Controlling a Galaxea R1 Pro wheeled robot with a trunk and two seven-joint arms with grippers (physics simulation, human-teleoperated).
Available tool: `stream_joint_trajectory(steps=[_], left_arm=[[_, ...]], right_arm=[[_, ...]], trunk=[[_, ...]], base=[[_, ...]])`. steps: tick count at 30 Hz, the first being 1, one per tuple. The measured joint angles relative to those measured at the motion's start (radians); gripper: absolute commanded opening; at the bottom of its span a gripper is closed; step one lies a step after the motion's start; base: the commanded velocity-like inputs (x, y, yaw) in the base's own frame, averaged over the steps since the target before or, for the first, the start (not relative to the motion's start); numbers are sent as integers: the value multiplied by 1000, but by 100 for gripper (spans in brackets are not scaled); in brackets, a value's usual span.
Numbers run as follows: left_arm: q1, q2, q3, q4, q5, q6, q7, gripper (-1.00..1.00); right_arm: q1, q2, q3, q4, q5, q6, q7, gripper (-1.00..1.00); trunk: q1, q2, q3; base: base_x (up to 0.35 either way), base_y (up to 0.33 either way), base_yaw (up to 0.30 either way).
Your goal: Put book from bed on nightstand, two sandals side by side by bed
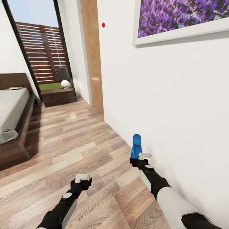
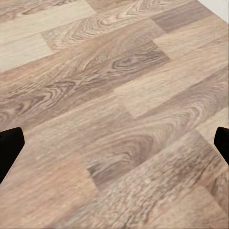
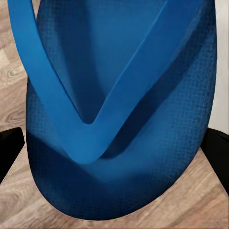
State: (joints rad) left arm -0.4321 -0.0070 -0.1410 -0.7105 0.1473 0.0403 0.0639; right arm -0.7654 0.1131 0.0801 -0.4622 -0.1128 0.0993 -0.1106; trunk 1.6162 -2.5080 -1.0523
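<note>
My right gripper (image 1: 140, 156) is shut on a bright blue sandal (image 1: 136, 145) and holds it upright above the plank floor, close to the white wall. In the right wrist view the sandal (image 3: 119, 109) shows its sole and V-strap, between the dark fingers (image 3: 9, 155). My left gripper (image 1: 83, 178) hangs open over bare floor, its fingers (image 2: 8, 148) wide apart with nothing between them. The bed (image 1: 25, 124) stands at the left with its pale mattress. A small flat grey thing, apparently the book (image 1: 16, 88), lies on it near the headboard. The nightstand (image 1: 58, 96) stands beyond the bed by the glass.
A lamp (image 1: 64, 77) with a dark shade stands on the nightstand. The white wall (image 1: 165, 105) runs close along my right side and carries a framed purple picture (image 1: 181, 19). A wooden door panel (image 1: 92, 54) stands further along. Wood floor (image 1: 73, 136) stretches between bed and wall.
</note>
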Motion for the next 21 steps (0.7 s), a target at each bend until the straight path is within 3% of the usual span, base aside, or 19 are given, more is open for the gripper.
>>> stream_joint_trajectory(steps=[7,21], left_arm=[[0,-1,0,0,-1,0,0,100],[0,-1,0,0,0,0,0,100]], right_arm=[[0,0,1,-2,1,3,0,-100],[0,0,0,-2,1,3,-1,-100]], trunk=[[0,0,0],[0,0,0]], base=[[134,-164,68],[120,-134,250]])
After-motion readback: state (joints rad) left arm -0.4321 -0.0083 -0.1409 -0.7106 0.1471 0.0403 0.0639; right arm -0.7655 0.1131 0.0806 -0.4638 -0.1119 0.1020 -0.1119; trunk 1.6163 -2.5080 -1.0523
